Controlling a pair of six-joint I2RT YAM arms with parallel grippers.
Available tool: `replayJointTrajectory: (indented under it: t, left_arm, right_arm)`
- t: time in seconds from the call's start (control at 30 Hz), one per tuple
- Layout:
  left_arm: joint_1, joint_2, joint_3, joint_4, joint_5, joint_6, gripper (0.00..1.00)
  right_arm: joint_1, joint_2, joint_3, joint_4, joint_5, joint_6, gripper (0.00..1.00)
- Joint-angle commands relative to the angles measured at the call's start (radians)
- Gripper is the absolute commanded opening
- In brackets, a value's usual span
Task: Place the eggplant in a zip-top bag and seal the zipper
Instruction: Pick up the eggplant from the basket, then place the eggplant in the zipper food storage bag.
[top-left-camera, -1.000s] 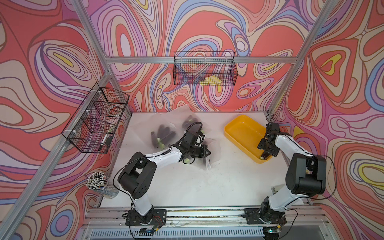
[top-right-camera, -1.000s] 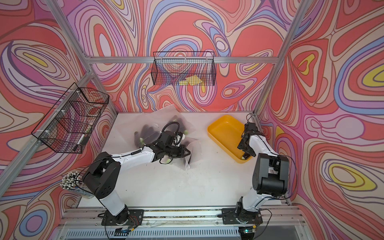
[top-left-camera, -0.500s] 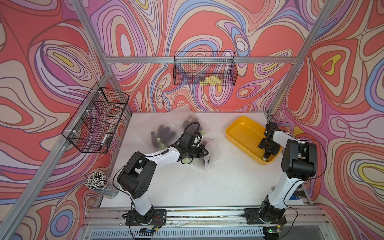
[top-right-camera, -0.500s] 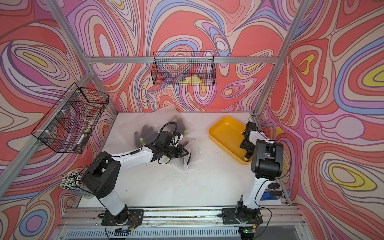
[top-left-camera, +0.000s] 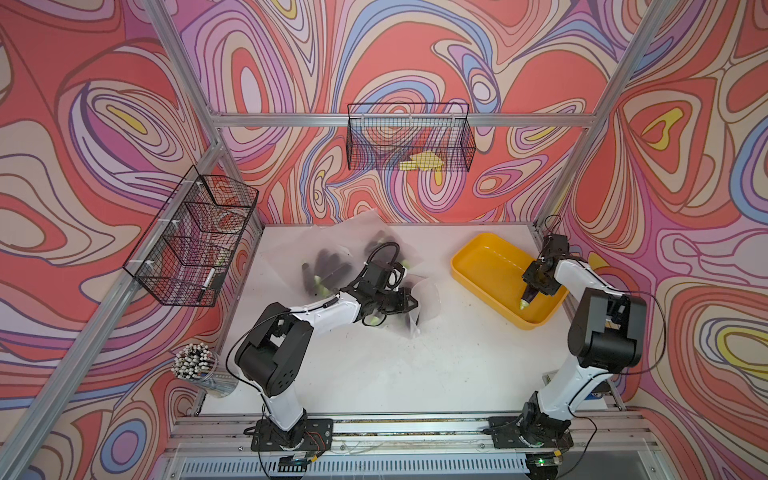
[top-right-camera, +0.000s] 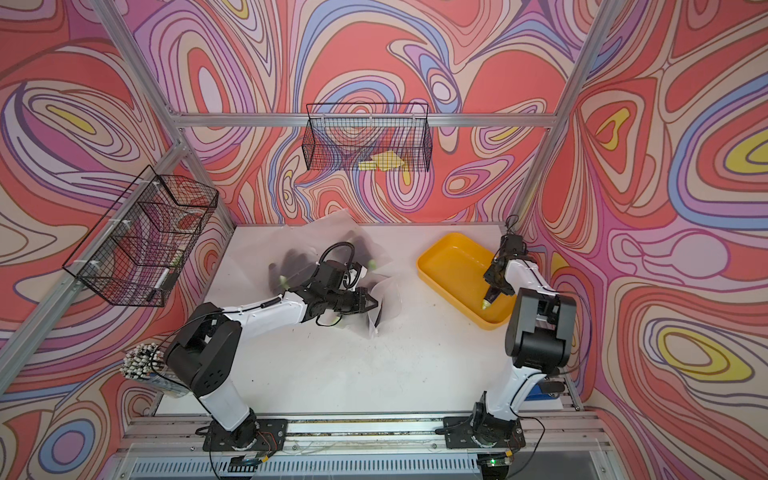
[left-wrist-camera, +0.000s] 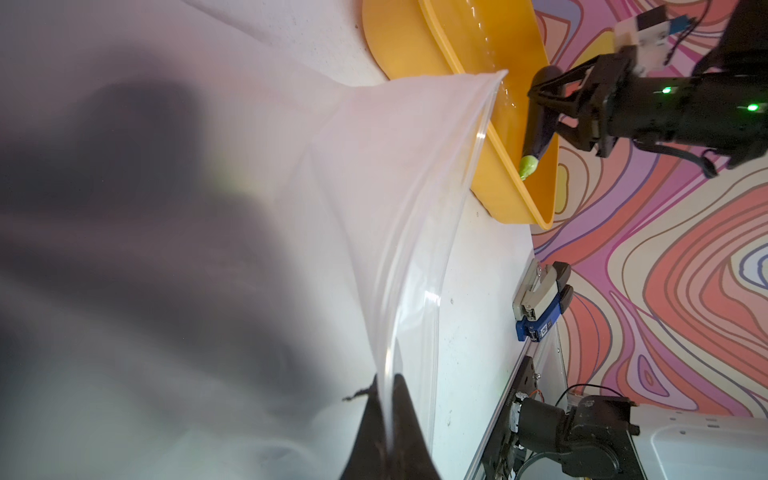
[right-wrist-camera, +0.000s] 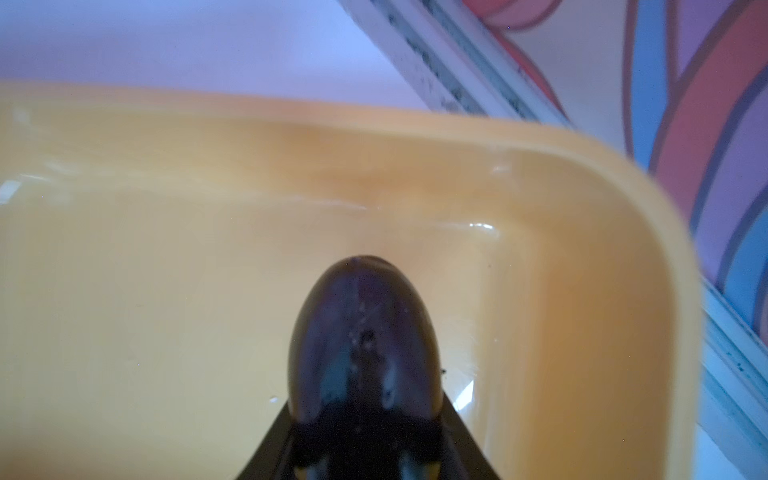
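Eggplant (top-left-camera: 528, 298) hangs stem-down inside yellow tray (top-left-camera: 478, 257), our right gripper (top-left-camera: 535, 287) clamped round its dark body. Our left gripper (top-left-camera: 410, 304) pinches rim of zip-top bag (left-wrist-camera: 374, 174) above white table (top-left-camera: 415, 374), near tray. We cannot tell if stem touches tray floor.

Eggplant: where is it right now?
In both top views the eggplant is on the table's right side, between the fingers of the right gripper, stem end down inside the yellow tray.

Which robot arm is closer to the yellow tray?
Right. The right arm has its jaws over the yellow tray, gripping an eggplant. The left arm has its jaws away from the tray, mid-table, pinching a clear bag.
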Motion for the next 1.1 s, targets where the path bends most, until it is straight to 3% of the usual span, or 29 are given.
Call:
replayJointTrajectory:
  t: [0.0,0.2,0.33,0.43,0.6,0.73,0.9,1.07]
  left_arm:
    - [0.007,0.037,0.043,0.021,0.043,-0.025,0.0]
    - [0.006,0.041,0.058,0.039,0.042,-0.07,0.0]
    - [0.006,0.039,0.059,0.024,0.048,-0.084,0.0]
    - [0.006,0.048,0.07,0.036,0.075,-0.107,0.0]
    - [0.007,0.053,0.058,0.106,0.126,-0.184,0.0]
    - [0.007,0.047,0.052,0.135,0.146,-0.226,0.0]
    - [0.006,0.023,0.054,0.117,0.128,-0.227,0.0]
    - [0.004,0.03,0.055,0.11,0.132,-0.227,0.0]
  right_arm:
    - [0.051,-0.158,-0.016,0.035,-0.039,-0.001,0.33]
    - [0.347,-0.388,-0.184,0.328,-0.12,0.112,0.32]
    - [0.596,-0.472,-0.315,0.544,-0.062,0.134,0.32]
    - [0.716,-0.511,-0.438,0.706,-0.001,0.136,0.32]
    - [0.814,-0.501,-0.629,0.999,0.085,0.16,0.32]
    - [0.85,-0.435,-0.675,1.124,0.095,0.168,0.32]
    - [0.893,-0.435,-0.722,1.181,0.113,0.203,0.32]
    - [0.901,-0.549,-0.799,1.177,0.225,0.243,0.33]
